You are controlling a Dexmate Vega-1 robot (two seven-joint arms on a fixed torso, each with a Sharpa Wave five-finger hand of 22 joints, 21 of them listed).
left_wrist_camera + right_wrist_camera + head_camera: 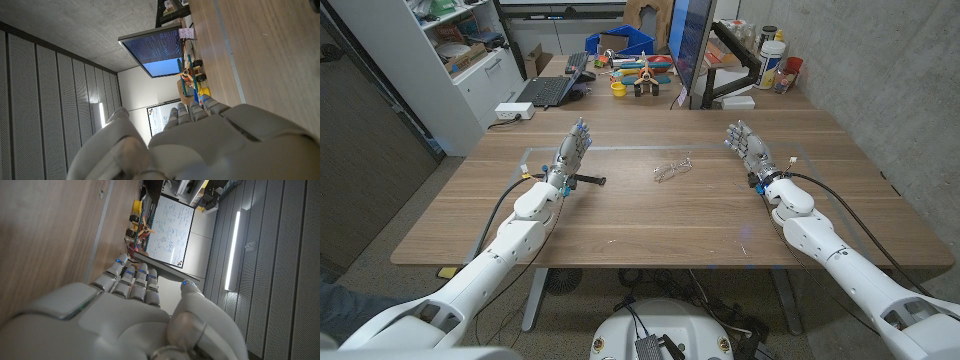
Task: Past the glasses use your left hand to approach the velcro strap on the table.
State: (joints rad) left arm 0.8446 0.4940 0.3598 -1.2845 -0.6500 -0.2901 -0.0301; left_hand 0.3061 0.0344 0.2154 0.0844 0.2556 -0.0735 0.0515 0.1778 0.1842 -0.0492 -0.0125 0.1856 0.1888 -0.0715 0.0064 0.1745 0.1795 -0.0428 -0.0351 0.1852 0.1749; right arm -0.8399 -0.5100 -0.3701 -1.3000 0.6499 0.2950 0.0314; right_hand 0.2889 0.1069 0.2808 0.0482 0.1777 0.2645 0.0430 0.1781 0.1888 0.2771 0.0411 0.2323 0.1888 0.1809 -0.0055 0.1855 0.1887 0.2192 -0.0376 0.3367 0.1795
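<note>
Nearby, left hand (572, 150) empty, strap (588, 181), glasses (672, 168)

Wooden table (650, 215) with glasses (672, 168) near its middle, black velcro strap (588, 180) to their left.

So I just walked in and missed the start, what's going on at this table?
The robot stands with both arms out over the wooden table, holding nothing. Its left hand is raised with fingers apart, right beside a small dark velcro strap it is meant to approach. A pair of glasses lies mid-table. The right hand waits open on the other side.
</note>
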